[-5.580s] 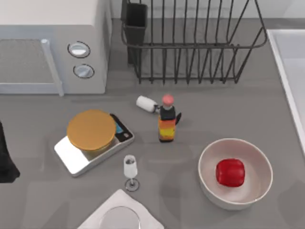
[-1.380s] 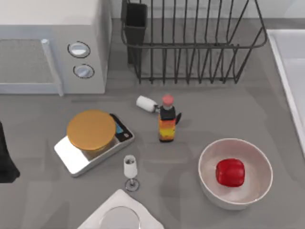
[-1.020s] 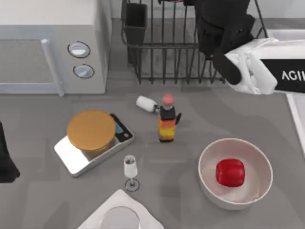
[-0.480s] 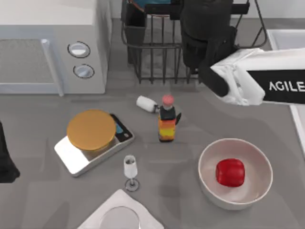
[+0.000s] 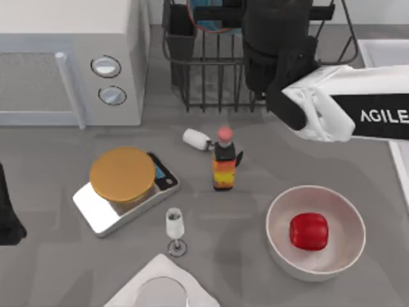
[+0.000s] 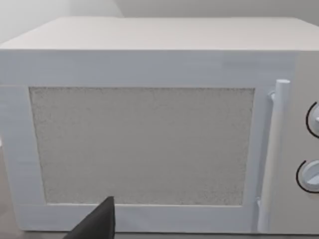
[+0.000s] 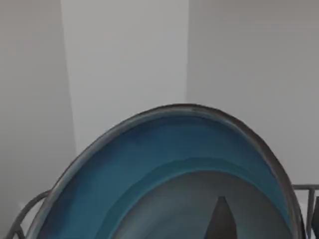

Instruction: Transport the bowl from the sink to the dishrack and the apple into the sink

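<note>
The teal-blue bowl with its red rim hangs tilted over the back left of the black wire dishrack, beside the utensil cup. My right gripper reaches in from the right and is open around the bowl's rim. In the right wrist view the bowl looms close, one dark fingertip against its inner wall. The red apple lies in the white bowl at the front right. A strip of the sink shows at the right edge. My left arm is parked at the far left.
A white microwave stands at the back left, and it faces the left wrist camera. A scale with an orange-brown disc, a red-capped bottle, a small glass and a lying white item occupy the middle. A white square object sits at the front.
My right arm has swung in from the right with the bowl and stopped over the dishrack. In the last half second the bowl has come further into view. The apple has stayed put.
</note>
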Controlling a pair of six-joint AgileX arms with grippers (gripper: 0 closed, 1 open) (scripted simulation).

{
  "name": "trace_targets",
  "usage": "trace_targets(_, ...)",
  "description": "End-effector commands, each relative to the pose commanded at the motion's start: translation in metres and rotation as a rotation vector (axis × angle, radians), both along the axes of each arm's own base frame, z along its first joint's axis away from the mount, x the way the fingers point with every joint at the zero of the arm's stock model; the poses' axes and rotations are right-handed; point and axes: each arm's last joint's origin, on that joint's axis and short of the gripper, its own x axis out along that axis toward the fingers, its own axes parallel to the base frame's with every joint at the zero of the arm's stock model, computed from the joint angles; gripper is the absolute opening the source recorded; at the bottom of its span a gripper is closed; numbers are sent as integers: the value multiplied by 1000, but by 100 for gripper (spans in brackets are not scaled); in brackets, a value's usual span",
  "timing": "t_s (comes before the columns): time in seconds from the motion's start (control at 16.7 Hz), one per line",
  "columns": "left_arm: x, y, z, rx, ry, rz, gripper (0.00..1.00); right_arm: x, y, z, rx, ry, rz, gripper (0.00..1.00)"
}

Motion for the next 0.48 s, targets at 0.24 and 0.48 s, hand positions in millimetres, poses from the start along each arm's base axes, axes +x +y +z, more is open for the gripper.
trace_targets(0.24,0,0,0,0,0,0,100,0,0,0,0,0,0,90)
trace_targets(0.48,0,0,0,0,0,0,100,0,0,0,0,0,0,100)
